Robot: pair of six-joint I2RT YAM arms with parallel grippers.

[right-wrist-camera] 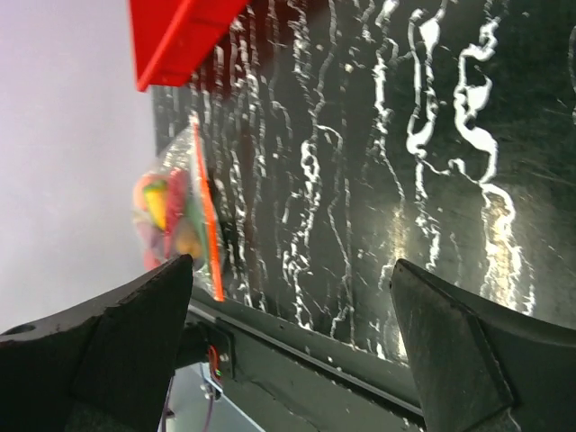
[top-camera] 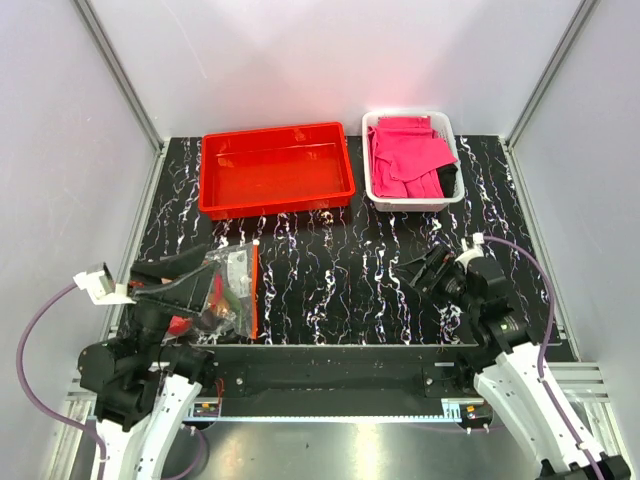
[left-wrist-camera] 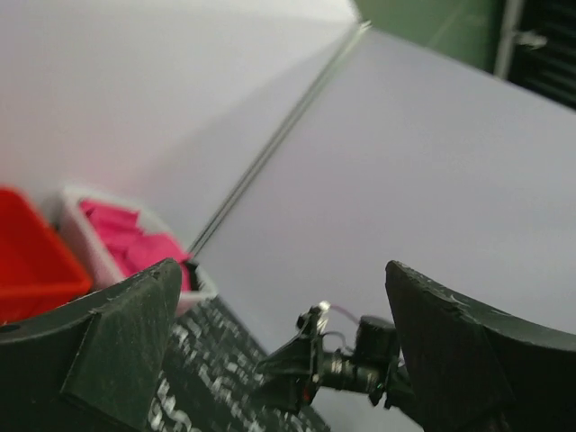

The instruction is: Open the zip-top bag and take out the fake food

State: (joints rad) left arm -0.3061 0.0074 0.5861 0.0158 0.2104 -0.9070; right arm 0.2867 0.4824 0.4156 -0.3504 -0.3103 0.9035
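Note:
The zip-top bag [top-camera: 236,287] lies at the near left of the black marbled table, its red-orange zip strip [top-camera: 254,295] along the right edge. The fake food [top-camera: 213,303] shows inside as red, yellow and green pieces. My left gripper [top-camera: 203,272] is open at the bag's left side, pointing right and looking over the table, with nothing between its fingers [left-wrist-camera: 117,346]. My right gripper [top-camera: 412,276] is open at the near right, well clear of the bag and facing it. In the right wrist view the bag [right-wrist-camera: 175,216] and its food [right-wrist-camera: 160,205] lie beyond the left finger [right-wrist-camera: 135,342].
A red plastic tray [top-camera: 276,168] stands at the back centre-left. A white basket [top-camera: 412,197] holding pink cloths [top-camera: 405,152] stands at the back right. Grey walls enclose the table. A black frame rail [top-camera: 330,360] runs along the near edge.

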